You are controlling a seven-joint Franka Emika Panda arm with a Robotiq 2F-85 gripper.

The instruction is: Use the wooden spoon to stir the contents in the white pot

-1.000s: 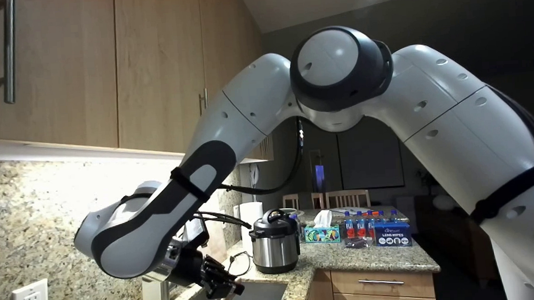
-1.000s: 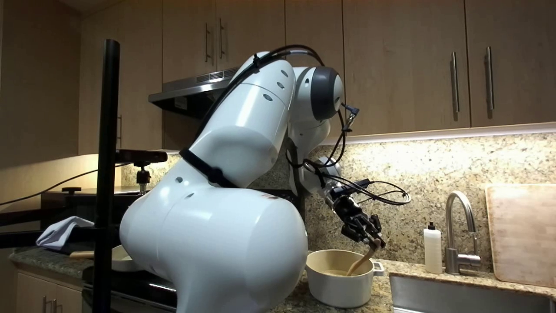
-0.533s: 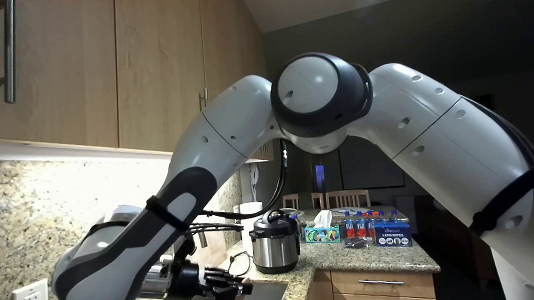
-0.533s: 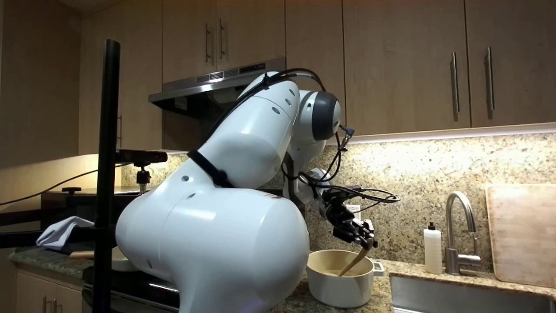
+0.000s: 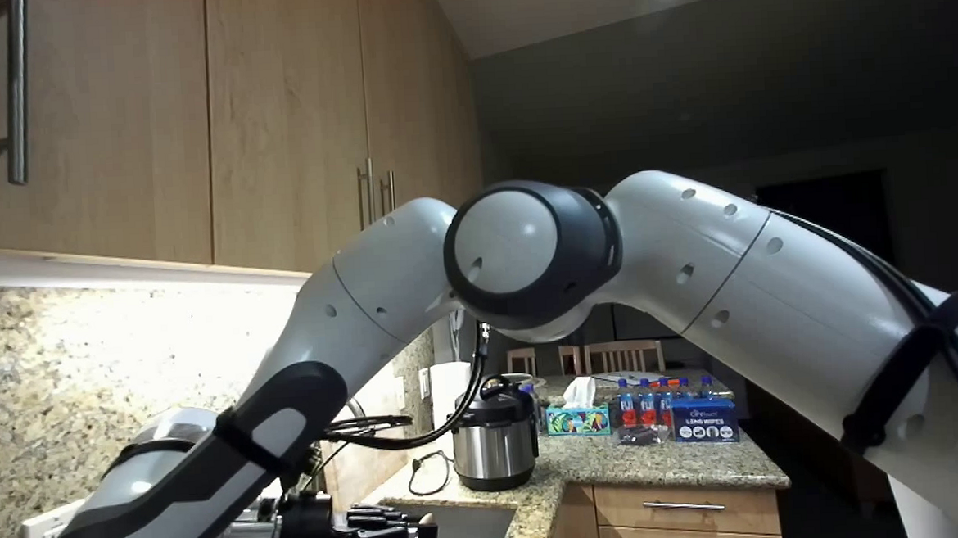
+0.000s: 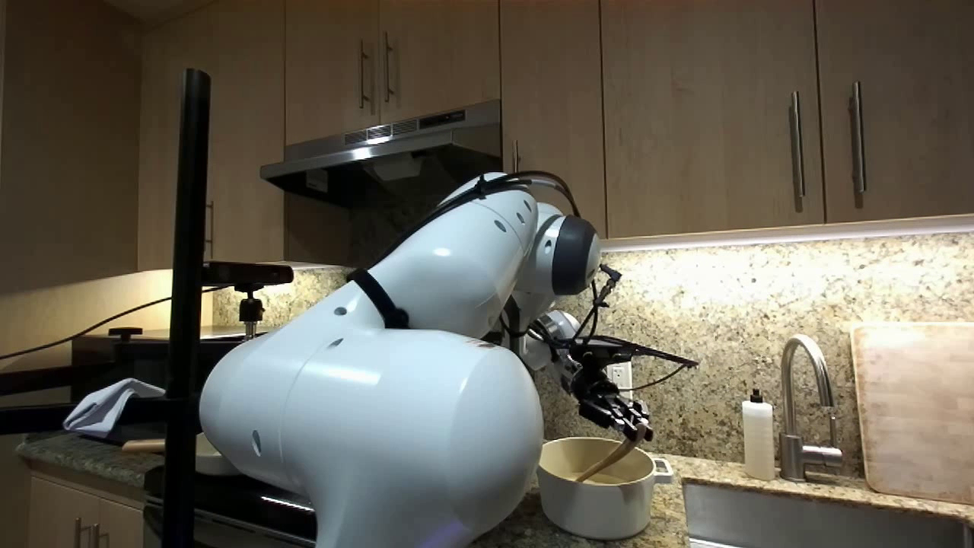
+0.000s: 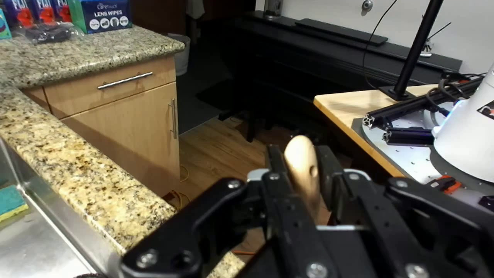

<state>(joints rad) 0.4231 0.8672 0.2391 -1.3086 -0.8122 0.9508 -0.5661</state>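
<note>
DONE: wooden spoon (image 6: pixel 611 460) held in tool (image 7: pixel 301 157), slanting toward two o'clock in an exterior view, low end inside white pot (image 6: pixel 593 508) | LIKELY: mid-stir | LEFT: circling, amount unclear

Smooth wooden spoon (image 7: pixel 303 170), white pot (image 6: pixel 597 504) of seemingly satin enamel, mostly matt gripper (image 7: pixel 300 152), shiny metal faucet (image 6: pixel 791 450).

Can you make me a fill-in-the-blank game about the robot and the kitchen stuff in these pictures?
1. The hand holds a wooden spoon that leans into a pot whose outside is ____.
2. In an exterior view, the bottle stands to the ____ of the faucet.
3. In the wrist view, the sponge is green on top and ____ underneath.
4. The blue box says LENS ____.

Missing words: white; left; yellow; WIPES.
</note>
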